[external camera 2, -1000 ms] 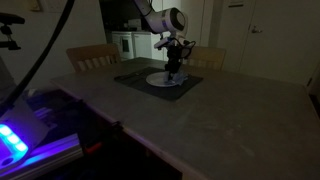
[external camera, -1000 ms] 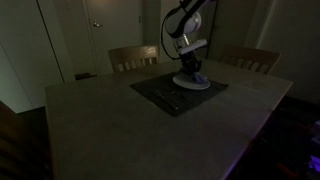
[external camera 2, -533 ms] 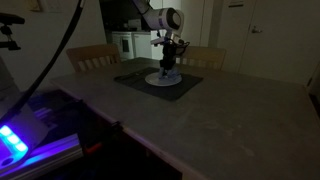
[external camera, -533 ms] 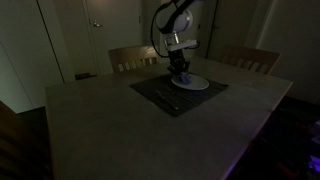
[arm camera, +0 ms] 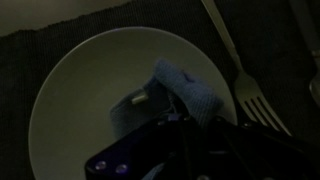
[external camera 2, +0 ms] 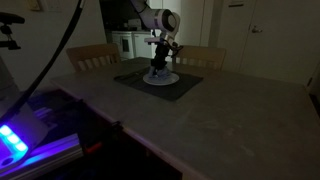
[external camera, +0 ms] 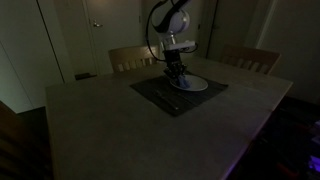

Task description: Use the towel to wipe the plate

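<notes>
A white round plate (arm camera: 90, 90) lies on a dark placemat (external camera: 165, 97) on the table. It shows in both exterior views (external camera: 195, 83) (external camera 2: 170, 77). My gripper (arm camera: 172, 118) is shut on a blue towel (arm camera: 188, 92) and presses it on the plate's surface, right of the middle in the wrist view. In both exterior views the gripper (external camera: 176, 76) (external camera 2: 157, 70) stands over one side of the plate with the towel under it. A fork (arm camera: 240, 70) lies on the mat beside the plate.
The room is dim. Two wooden chairs (external camera: 133, 57) (external camera: 250, 60) stand behind the table. The table's grey top (external camera: 110, 130) stretches wide toward the front. A glowing device (external camera 2: 15, 140) sits at the table's near edge in an exterior view.
My gripper has slid with the towel across the plate, leftward in both exterior views, from one side toward the other.
</notes>
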